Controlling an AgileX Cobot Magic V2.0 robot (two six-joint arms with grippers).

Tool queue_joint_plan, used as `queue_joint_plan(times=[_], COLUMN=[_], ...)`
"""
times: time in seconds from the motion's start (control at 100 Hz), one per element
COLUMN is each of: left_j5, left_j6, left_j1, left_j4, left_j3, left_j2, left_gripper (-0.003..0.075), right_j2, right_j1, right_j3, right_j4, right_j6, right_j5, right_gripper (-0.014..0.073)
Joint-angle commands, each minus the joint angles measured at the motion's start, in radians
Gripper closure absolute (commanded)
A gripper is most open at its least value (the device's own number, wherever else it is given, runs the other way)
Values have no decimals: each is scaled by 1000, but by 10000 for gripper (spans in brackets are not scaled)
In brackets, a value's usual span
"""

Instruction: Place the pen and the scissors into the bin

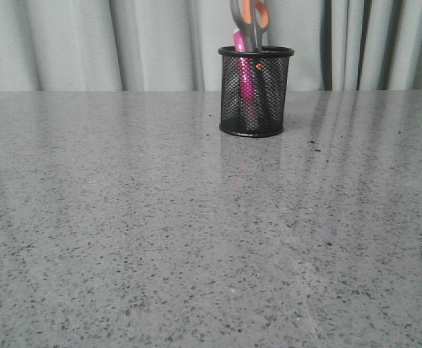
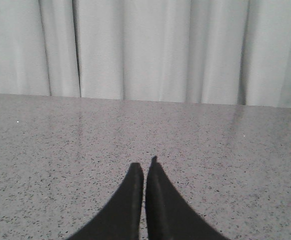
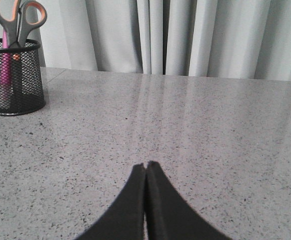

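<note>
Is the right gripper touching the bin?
Apart. The right wrist view shows the right gripper shut over bare table, with the bin standing well away from it across open tabletop.

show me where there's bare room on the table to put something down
Nearly all the table is bare: the whole stretch in front of the bin, plus both sides of it back to the curtain. The only occupied spot is the bin itself, holding the scissors and pen.

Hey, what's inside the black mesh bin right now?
The bin holds the scissors, handles sticking up above the rim, and the pink pen, visible through the mesh. The scissor blades are mostly hidden by the mesh, and the bin's bottom can't be made out.
</note>
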State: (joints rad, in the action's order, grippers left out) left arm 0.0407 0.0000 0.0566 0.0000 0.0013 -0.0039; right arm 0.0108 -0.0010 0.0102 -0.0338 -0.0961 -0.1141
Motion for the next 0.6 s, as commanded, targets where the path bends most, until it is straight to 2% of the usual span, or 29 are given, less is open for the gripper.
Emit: queue_joint_plan(times=[0.0,0.19,0.38,0.59], left_j5=[-76,-76,-76,-76], left_j6=[-10,-10,-10,-10], left_j1=[3,3,3,3], left_j4=[-11,-11,-11,-11], left_j3=[46,46,46,46], left_j2=[-33,-33,-33,-33], left_gripper=[739,739,739,739], right_j2=[19,19,19,19], right_j1=[-8,-10,-71,-71], right_j3=[15,15,15,15], right_j4=[13,15,15,15], right_j6=[6,6,6,6], right_j5=[56,29,36,38], right_gripper=[670,670,670,670])
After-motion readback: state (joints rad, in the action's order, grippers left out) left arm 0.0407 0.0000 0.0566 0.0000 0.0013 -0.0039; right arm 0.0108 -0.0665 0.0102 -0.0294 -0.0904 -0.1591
